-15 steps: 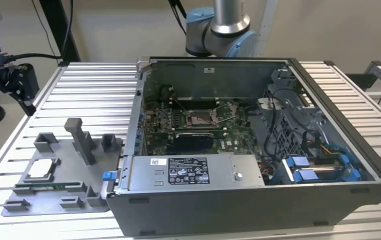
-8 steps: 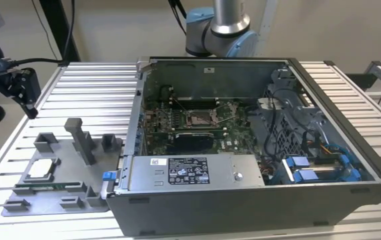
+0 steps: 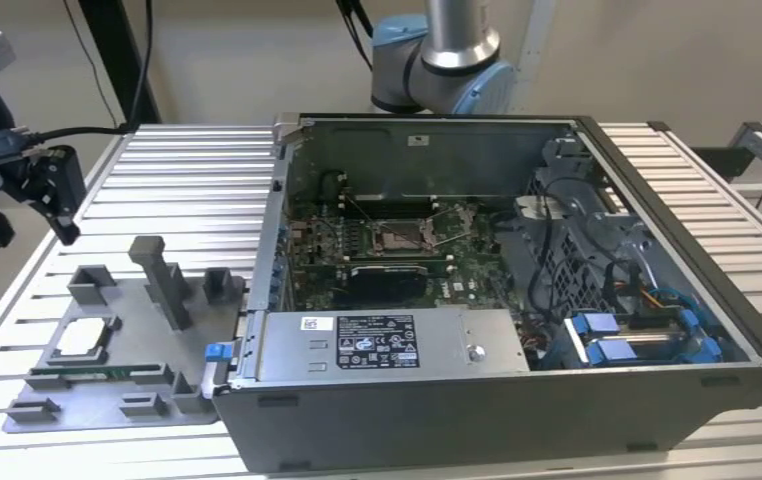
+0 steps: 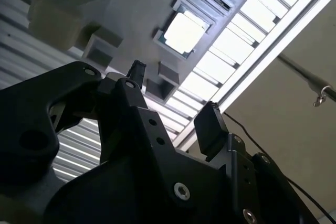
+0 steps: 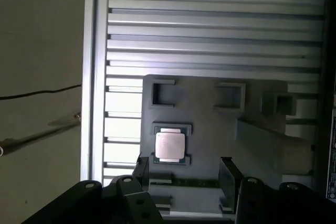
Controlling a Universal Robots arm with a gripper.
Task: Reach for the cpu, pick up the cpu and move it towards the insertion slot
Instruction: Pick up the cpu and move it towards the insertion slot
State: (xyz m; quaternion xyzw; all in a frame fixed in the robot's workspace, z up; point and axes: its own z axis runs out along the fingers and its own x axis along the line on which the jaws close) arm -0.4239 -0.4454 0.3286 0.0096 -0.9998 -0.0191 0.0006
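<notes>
Closest in the exterior view stands the dark grey, open-sided metal computer case [image 3: 488, 400]. Inside it, on the green motherboard [image 3: 468, 285], is the insertion slot [image 3: 399, 236], a square socket with a shiny metal frame. Beside the case, on the exterior view's left, a grey plastic fixture plate [image 3: 114, 405] lies on the ribbed aluminium counter [image 3: 194, 170]. The cpu [image 3: 78, 338], a small flat silvery square chip, sits in a nest on the plate, well apart from the slot. Plain beige walls stand behind.

In the second wrist view the black jaws stand apart with nothing between them, and the cpu [image 4: 184, 32] lies beyond, untouched.

In the first wrist view the cpu [image 5: 169, 146] lies just past the gap between the jaws. The nest's lips border two of its sides and leave the other two edges bare, which is likely the place to pinch. It looks light, stiff and thin, with a slick top and probably a delicate underside, so a gentle, level grip suits it. A thin cable [image 5: 42, 93] crosses the bare floor beside the counter.
</notes>
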